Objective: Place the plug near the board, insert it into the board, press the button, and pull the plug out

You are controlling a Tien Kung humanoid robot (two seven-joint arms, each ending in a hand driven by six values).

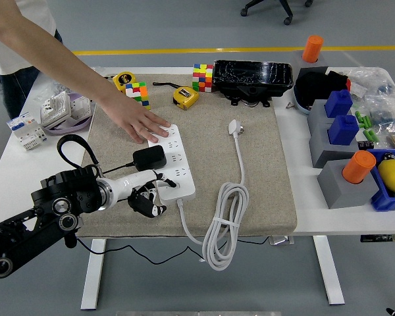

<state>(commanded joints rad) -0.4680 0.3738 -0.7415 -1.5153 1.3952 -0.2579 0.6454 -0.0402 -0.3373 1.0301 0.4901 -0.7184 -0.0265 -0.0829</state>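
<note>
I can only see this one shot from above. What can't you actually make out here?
- Whether the black plug adapter is seated in the white power strip: too small, head view.
- The strip's button: hidden or too small.
- The robot's left hand: its curled fingers blur together.
- The person's hand covers the strip's far end.

Mat [250, 178]: coarse woven cloth, matt beige. Power strip [173, 164]: smooth white plastic, slight sheen. Plug [150, 157]: matt black plastic. Tray [253, 77]: glossy black, possibly film-wrapped. Table [309, 214]: smooth white.

white board [174, 162], black plug [149, 157], beige mat [250, 178]
</note>
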